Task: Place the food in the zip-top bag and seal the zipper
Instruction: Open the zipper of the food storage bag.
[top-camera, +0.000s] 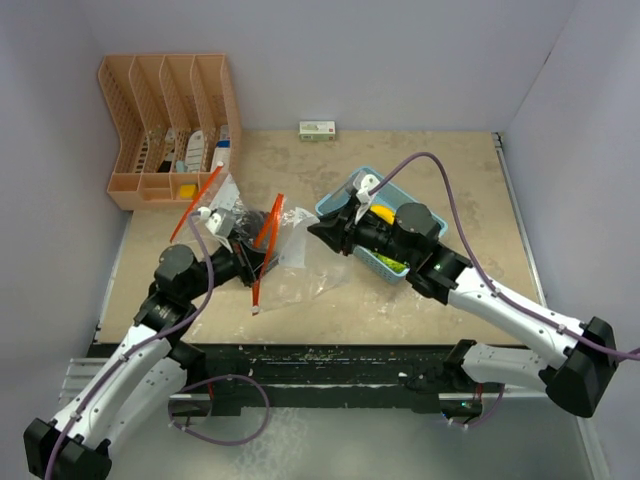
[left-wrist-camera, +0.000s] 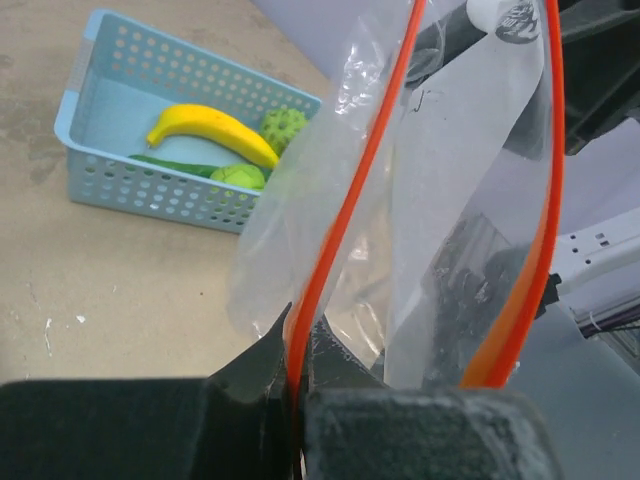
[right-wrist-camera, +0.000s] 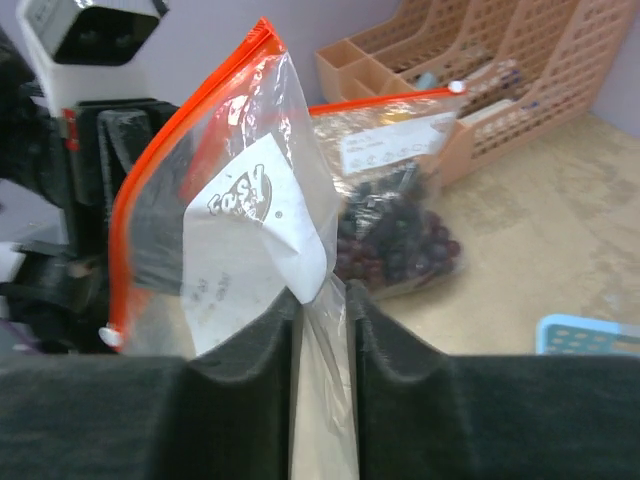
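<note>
A clear zip-top bag (top-camera: 290, 255) with an orange zipper (top-camera: 268, 240) and a white label hangs between my two grippers. My left gripper (left-wrist-camera: 300, 335) is shut on its orange zipper strip (left-wrist-camera: 330, 230); it also shows in the top view (top-camera: 253, 262). My right gripper (right-wrist-camera: 323, 290) is slightly open around the bag's clear plastic (right-wrist-camera: 240, 200), and in the top view (top-camera: 322, 232). The yellow banana (left-wrist-camera: 210, 130), two lime-green fruits (left-wrist-camera: 283, 125) and the long green vegetable (left-wrist-camera: 170, 165) lie in the light-blue basket (left-wrist-camera: 100, 105). The dark grapes (right-wrist-camera: 400, 245) sit inside a second orange-zippered bag (right-wrist-camera: 385, 140) on the table.
An orange desk organizer (top-camera: 170, 130) stands at the back left, just behind the second bag (top-camera: 210, 205). A small white box (top-camera: 317, 129) lies by the back wall. The basket (top-camera: 350, 195) sits under my right arm, right of centre.
</note>
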